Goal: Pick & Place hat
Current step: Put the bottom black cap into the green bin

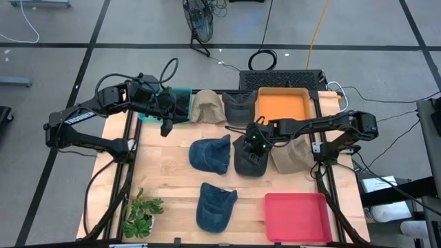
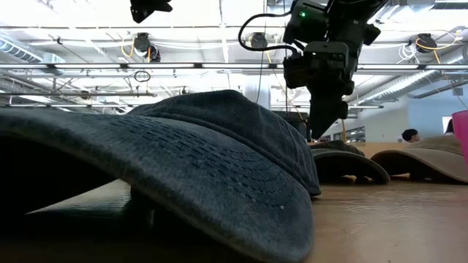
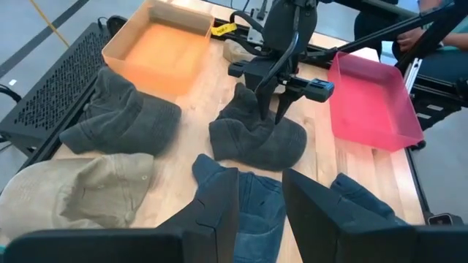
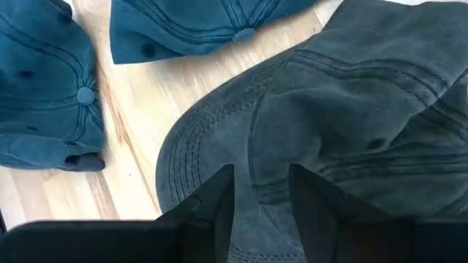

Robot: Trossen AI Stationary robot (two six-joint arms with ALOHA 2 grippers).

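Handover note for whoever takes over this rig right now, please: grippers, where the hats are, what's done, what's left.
Right gripper: open, just above the dark grey hat at table centre, fingers apart over its crown; not gripping.
Left gripper: empty, fingers apart, waiting at the table's far left by the teal bin.
Hats: two blue hats, tan hat and grey hat at the back, another tan hat under the right arm.
Orange tray and red tray hold no hats.
Left: every hat still lies on the table.
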